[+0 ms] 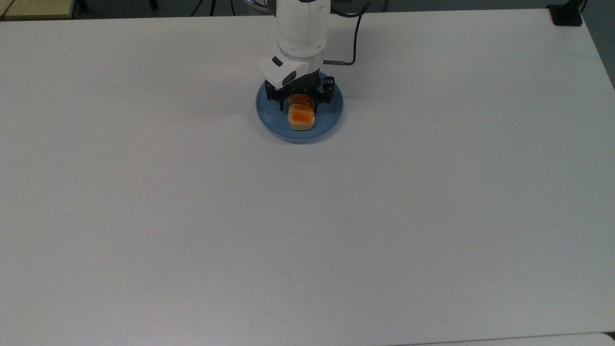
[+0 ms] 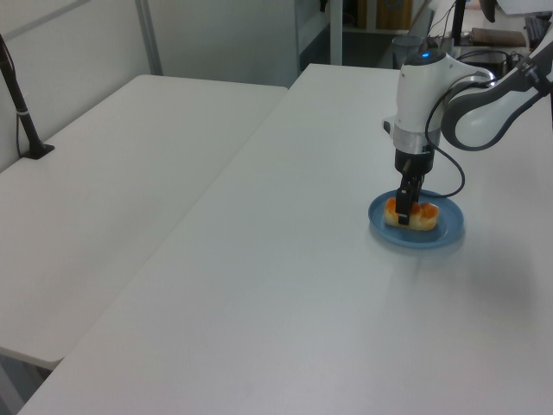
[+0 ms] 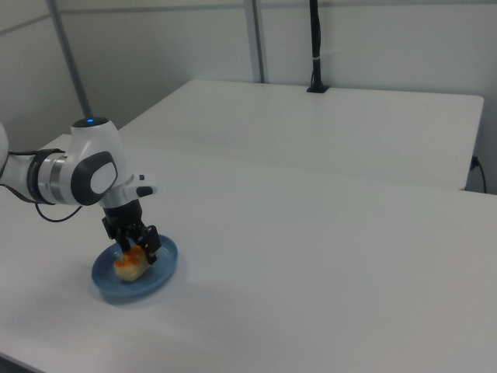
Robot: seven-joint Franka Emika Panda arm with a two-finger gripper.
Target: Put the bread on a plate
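Bread (image 1: 301,117) is sitting low inside the light blue plate (image 1: 331,117), its pale underside appearing to rest on the plate's floor in the left view (image 2: 411,216) and the right view (image 3: 130,266). The gripper (image 1: 301,101) is reaching straight down over the loaf's far half, its black fingers (image 1: 282,102) straddling the loaf's two long sides; whether they are pinching it or standing slightly off it, I cannot tell. The plate (image 2: 445,233) is lying flat on the white table (image 1: 307,216), with nothing else near it.

Judging by its look, the toy loaf is probably light and fairly stiff, with a glossy, lumpy orange top that may be slippery and pale cream flanks that are flatter. Across those flanks, near the middle of its length, is likely the safest place to take hold. Being light, it could cling to a pad or tip over the raised rim as the fingers part.
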